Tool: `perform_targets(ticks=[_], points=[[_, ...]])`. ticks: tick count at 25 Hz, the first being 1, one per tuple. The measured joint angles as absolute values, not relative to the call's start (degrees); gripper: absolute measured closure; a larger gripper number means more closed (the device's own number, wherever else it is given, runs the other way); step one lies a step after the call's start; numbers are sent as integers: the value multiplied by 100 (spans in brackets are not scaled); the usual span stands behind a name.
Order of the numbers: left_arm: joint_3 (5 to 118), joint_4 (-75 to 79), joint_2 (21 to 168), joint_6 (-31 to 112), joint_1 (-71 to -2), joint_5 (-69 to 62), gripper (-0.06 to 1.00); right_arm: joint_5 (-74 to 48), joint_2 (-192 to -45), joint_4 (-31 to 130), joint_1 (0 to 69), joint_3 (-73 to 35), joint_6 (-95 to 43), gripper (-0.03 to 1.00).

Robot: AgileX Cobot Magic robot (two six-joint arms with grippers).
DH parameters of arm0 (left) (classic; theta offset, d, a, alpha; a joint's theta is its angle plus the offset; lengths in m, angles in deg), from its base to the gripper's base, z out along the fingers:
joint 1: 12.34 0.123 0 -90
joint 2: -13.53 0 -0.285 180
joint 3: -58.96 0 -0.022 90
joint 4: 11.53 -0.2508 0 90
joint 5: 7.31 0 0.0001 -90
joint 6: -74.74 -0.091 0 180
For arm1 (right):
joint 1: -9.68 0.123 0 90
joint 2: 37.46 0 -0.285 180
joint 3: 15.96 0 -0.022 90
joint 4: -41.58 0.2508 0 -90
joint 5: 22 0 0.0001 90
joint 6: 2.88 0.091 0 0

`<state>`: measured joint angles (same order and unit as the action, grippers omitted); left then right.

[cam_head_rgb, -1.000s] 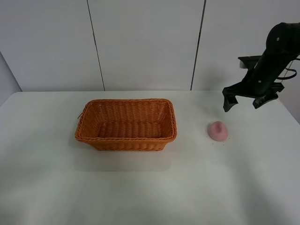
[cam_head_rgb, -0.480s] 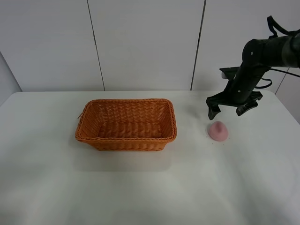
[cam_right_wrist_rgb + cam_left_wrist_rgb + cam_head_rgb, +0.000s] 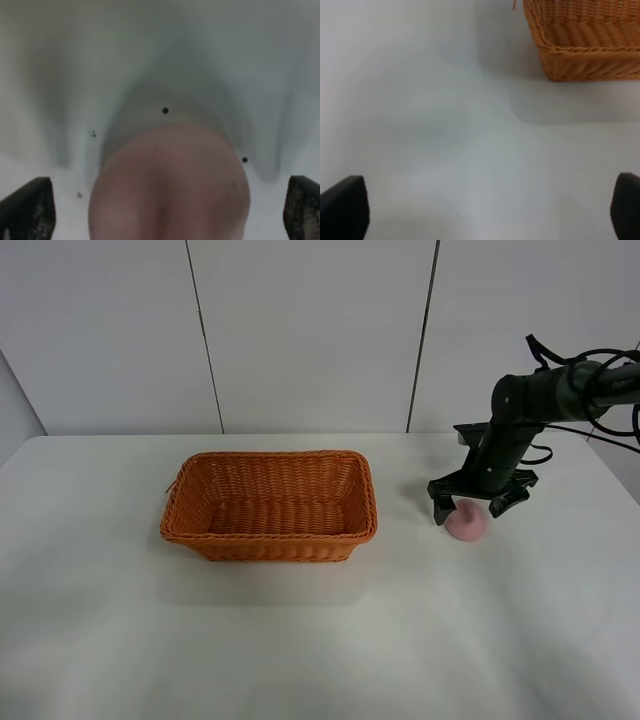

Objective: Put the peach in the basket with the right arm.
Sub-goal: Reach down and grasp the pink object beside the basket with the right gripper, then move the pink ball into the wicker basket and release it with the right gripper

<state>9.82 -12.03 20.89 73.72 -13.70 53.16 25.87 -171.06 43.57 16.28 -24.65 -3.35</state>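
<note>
The white counter [image 3: 300, 640] carries everything. The basket [image 3: 270, 545] sits left of middle, and its woven floor shows bare all the way across. The left wrist view catches one corner of the basket [image 3: 585, 55] ahead of the left end effector [image 3: 485, 207], whose fingers are spread wide apart over plain counter, gripping nothing.

The peach [image 3: 466, 523] is on the counter, well to the right of the basket and not in it, pointed tip up. The right end effector [image 3: 469, 512] is down around it with its black fingers spread, one on each side of the fruit. In the right wrist view the peach [image 3: 170, 185] fills the middle, with the right end effector [image 3: 165, 210] fingertips way out at either side and pale counter showing in the gaps, so no pinch. Can't tell from the high camera if a finger brushes the fruit.

The right arm [image 3: 520, 420] comes in from the right edge with cables looping behind it, in front of the grey wall panels [image 3: 300, 340].

Compared to a second ago, the end effector was hanging up high, behind and to the right of the peach. It has dropped and slid left onto it. Peach and basket haven't budged.
</note>
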Motion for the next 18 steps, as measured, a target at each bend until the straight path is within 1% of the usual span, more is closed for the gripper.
perform_targets(ticks=[4,5,6,8,11,13,14,18], points=[[982,-1203,2089,7372,-1370,5316,-5,2592,-17171,4361,1628,-2465,-335,28],[982,-1203,2089,7372,-1370,5316,-5,2592,-17171,4361,1628,-2465,-335,31],[982,-1203,2089,7372,-1370,5316,-5,2592,-17171,4361,1628,-2465,-335,36],[982,-1203,2089,7372,-1370,5316,-5,2604,-17171,4361,1628,-2465,-335,51],[982,-1203,2089,7372,-1370,5316,-5,2630,-17146,4355,1628,-2465,-335,84],[982,-1203,2089,7372,-1370,5316,-5,2680,-17048,4336,1628,-2522,-335,95],[982,-1203,2089,7372,-1370,5316,-5,2748,-17002,4336,1628,-2563,-335,97],[982,-1203,2089,7372,-1370,5316,-5,3257,-16820,4290,1628,-3086,-331,97]])
